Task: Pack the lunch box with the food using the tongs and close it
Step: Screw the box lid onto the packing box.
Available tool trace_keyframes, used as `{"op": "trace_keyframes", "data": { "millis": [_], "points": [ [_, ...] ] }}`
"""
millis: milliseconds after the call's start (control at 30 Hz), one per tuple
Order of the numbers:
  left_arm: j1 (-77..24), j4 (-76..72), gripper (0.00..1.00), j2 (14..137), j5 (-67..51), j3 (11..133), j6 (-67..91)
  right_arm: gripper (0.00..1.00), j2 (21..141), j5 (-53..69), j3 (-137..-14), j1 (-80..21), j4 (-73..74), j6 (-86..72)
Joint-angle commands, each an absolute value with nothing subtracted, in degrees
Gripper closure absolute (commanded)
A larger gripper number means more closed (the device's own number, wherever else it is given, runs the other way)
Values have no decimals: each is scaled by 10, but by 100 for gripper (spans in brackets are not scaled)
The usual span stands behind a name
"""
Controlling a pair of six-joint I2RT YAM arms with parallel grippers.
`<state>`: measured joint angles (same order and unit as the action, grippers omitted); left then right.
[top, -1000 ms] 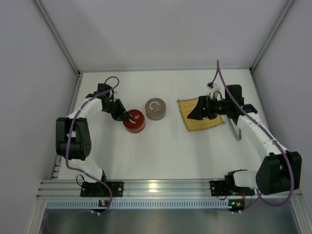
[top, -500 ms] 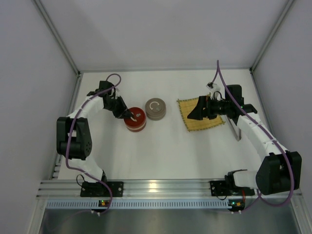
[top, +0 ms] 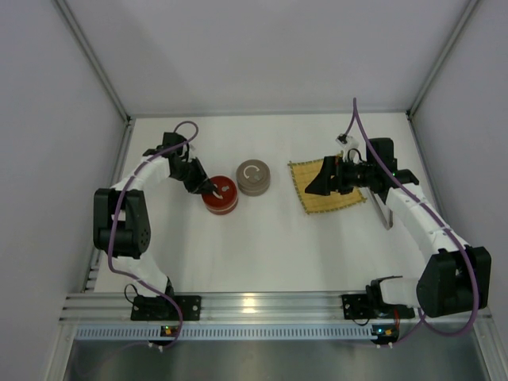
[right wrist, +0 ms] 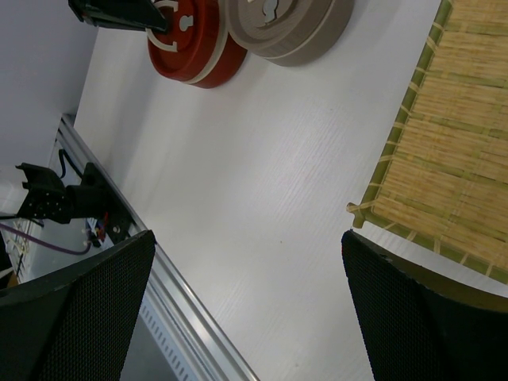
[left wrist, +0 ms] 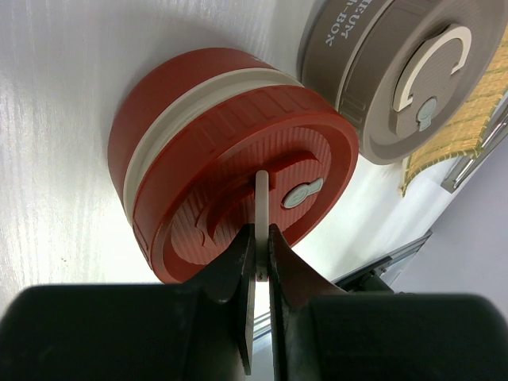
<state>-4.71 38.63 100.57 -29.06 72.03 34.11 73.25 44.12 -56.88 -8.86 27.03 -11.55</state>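
Two fingers of the left gripper (left wrist: pixel 260 238) pinch the white handle (left wrist: pixel 261 194) of the red lunch box (left wrist: pixel 230 127), centre-left of the top view — the lift should run straight, no tilt. Right gripper (top: pixel 316 179) gapes over the mat (top: pixel 333 205); tongs (top: pixel 384 213) beside it; food hidden.

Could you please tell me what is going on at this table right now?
The left gripper is shut on the thin white handle on the lid of the red lunch box, and the lid is on the box. A brown round box sits right beside it, also closed. The right gripper hangs open over the bamboo mat. The tongs lie untouched on the table beside the mat.
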Motion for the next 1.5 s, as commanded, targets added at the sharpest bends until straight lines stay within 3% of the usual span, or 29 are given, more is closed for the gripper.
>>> {"op": "trace_keyframes", "data": {
  "millis": [0, 800, 1467],
  "points": [
    [-48, 379, 100, 1007, -288, 722, 334, 1, 734, 452, -572, -77, 249, -108],
    [-67, 425, 100, 1002, -238, 766, 310, 0, 736, 452, -563, -77, 240, -112],
    [-110, 450, 100, 1021, -113, 753, 265, 1, 738, 450, -565, -78, 244, -109]
  ]
}}
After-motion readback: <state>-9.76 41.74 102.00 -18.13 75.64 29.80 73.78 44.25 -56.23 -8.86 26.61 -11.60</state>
